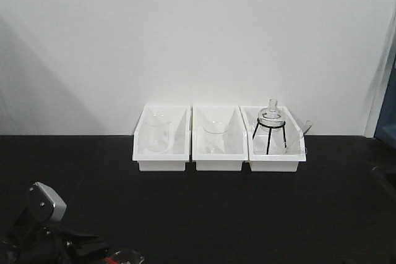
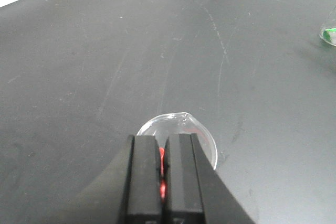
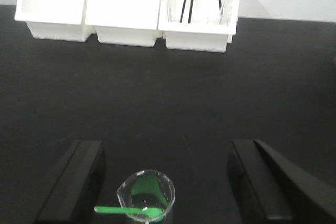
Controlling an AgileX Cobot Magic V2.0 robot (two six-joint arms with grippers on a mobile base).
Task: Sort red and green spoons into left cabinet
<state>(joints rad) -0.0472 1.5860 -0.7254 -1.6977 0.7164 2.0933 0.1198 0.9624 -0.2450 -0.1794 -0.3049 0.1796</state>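
My left claw [image 2: 163, 144] has its flat black pads pinched narrow on the slim bright red plastic spoon [image 2: 161, 174], low centre in the left wrist view. It sits just over the round rim of a clear glass beaker [image 2: 208, 141] on the scuffed matte black tabletop [image 2: 105, 51]. My right claw [image 3: 165, 150] gapes wide, gripping nothing. Between its pads, at the frame's bottom, the bright green plastic spoon [image 3: 126, 210] rests in a second clear spouted beaker [image 3: 168, 188], its handle poking left. Three glossy white plastic bins [image 3: 126, 31] line the top edge.

No writing, label, brand, number or sign can be read on the white bins [image 1: 161, 164], the glass beakers [image 3: 146, 195] or the black counter [image 1: 247, 214].
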